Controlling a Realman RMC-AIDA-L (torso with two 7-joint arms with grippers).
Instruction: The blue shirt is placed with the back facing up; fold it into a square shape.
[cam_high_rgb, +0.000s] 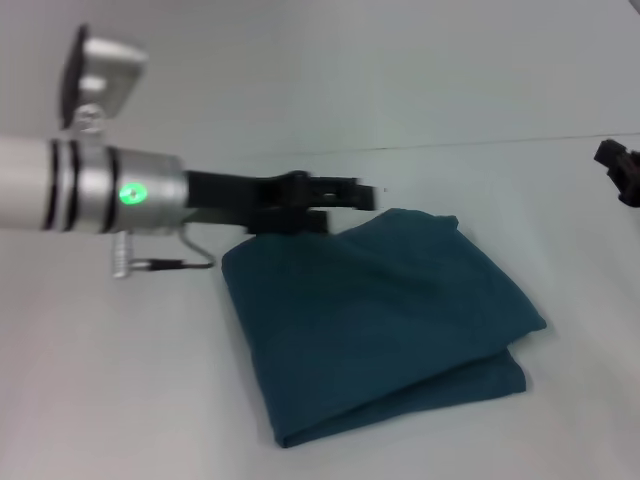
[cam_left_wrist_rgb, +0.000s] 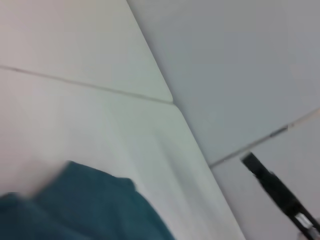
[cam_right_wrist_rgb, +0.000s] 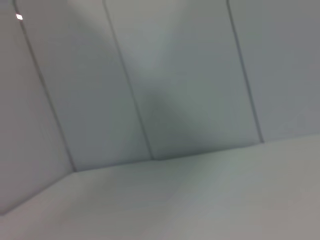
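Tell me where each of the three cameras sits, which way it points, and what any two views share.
Head view: on the robot's head, looking down at the folded shirt on the table; left gripper at the shirt's far edge, right gripper at the frame's right edge.
Left wrist view: on the left wrist, facing table and wall; a black part shows.
Right wrist view: faces wall panels; no body.
Shared: head and left wrist views show the shirt.

soft, even light, fairly dim and grey. head view is mildly blurred; the blue shirt (cam_high_rgb: 375, 320) casts only a thin shadow at its lower edge. both wrist views are hazy, with unsharp seams.
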